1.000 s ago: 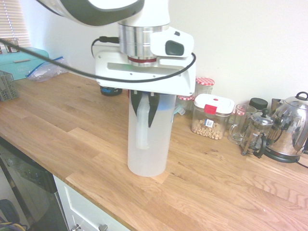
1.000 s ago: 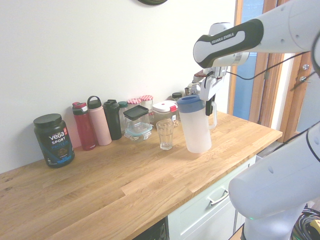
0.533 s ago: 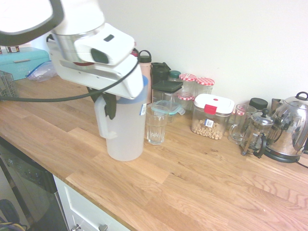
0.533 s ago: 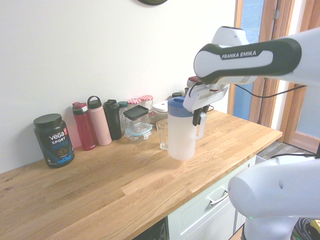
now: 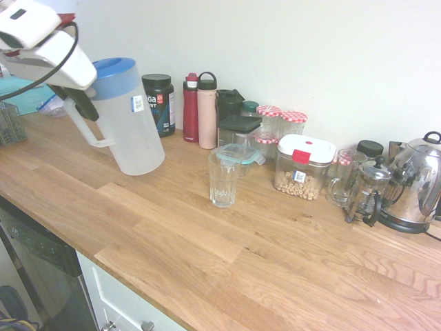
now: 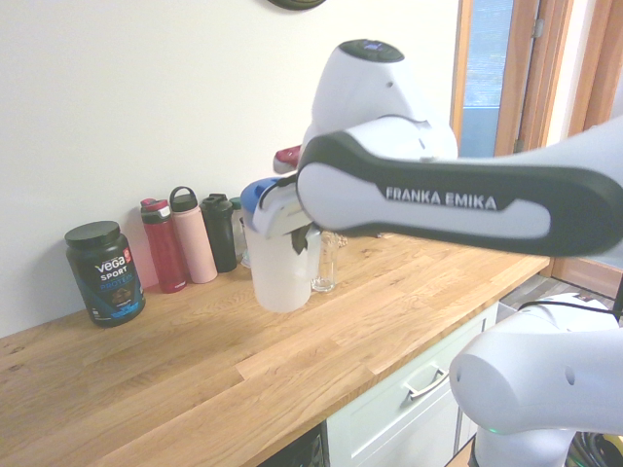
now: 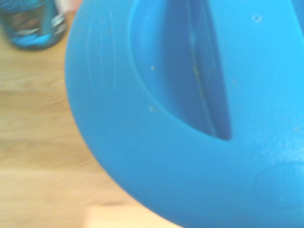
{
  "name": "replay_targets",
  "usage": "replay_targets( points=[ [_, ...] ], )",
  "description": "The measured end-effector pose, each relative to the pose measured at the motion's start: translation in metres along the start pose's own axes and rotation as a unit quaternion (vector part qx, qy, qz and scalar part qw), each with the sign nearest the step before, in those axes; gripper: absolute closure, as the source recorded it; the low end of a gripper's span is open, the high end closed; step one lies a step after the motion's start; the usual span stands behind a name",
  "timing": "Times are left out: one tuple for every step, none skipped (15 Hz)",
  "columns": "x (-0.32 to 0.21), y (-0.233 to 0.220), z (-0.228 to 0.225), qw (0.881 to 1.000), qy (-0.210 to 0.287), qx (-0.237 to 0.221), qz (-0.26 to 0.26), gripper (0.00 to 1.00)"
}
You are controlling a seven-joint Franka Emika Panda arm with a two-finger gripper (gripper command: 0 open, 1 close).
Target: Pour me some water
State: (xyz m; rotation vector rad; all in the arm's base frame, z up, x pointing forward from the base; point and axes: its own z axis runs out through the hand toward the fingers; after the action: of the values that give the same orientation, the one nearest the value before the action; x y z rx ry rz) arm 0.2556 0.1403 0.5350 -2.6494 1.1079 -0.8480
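Translucent pitcher (image 5: 131,124) tilted — glass (image 5: 224,178) empty

We count one jug (image 5: 131,121), one glass (image 5: 224,178) and four bottles (image 5: 207,110). We also see one kettle (image 5: 417,183), one French press (image 5: 366,193) and one tub (image 6: 105,272).

Wooden countertop (image 5: 289,276) carrying an empty glass (image 5: 224,178) mid-surface; bottles (image 5: 198,110), jars (image 5: 281,126), a seed container (image 5: 302,166), French press (image 5: 366,192) and kettle (image 5: 415,183) lining the wall.
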Motion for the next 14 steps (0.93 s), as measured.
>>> replay_targets(
  points=[
    [-0.017,-0.011,0.005,1.0,0.002,0.0,0.001,1.0],
    [-0.028,-0.022,0.012,1.0,0.004,0.001,0.005,1.0],
    [-0.035,-0.034,0.019,1.0,0.002,0.001,0.009,1.0],
    [-0.037,-0.046,0.026,1.0,-0.001,0.0,0.015,1.0],
    [-0.035,-0.056,0.032,1.0,-0.006,-0.001,0.022,1.0],
    [-0.031,-0.067,0.038,0.999,-0.008,-0.004,0.031,1.0],
    [-0.026,-0.079,0.044,0.999,-0.01,-0.009,0.042,1.0],
    [-0.021,-0.09,0.051,0.998,-0.013,-0.016,0.055,1.0],
    [-0.015,-0.098,0.06,0.997,-0.014,-0.024,0.071,1.0],
    [-0.011,-0.103,0.07,0.996,-0.019,-0.03,0.087,1.0],
    [-0.007,-0.106,0.081,0.994,-0.029,-0.035,0.101,1.0],
    [-0.003,-0.107,0.092,0.992,-0.043,-0.038,0.11,1.0],
    [-0.001,-0.108,0.102,0.991,-0.058,-0.039,0.115,1.0],
    [0.0,-0.108,0.109,0.99,-0.071,-0.038,0.119,1.0]
  ],
)
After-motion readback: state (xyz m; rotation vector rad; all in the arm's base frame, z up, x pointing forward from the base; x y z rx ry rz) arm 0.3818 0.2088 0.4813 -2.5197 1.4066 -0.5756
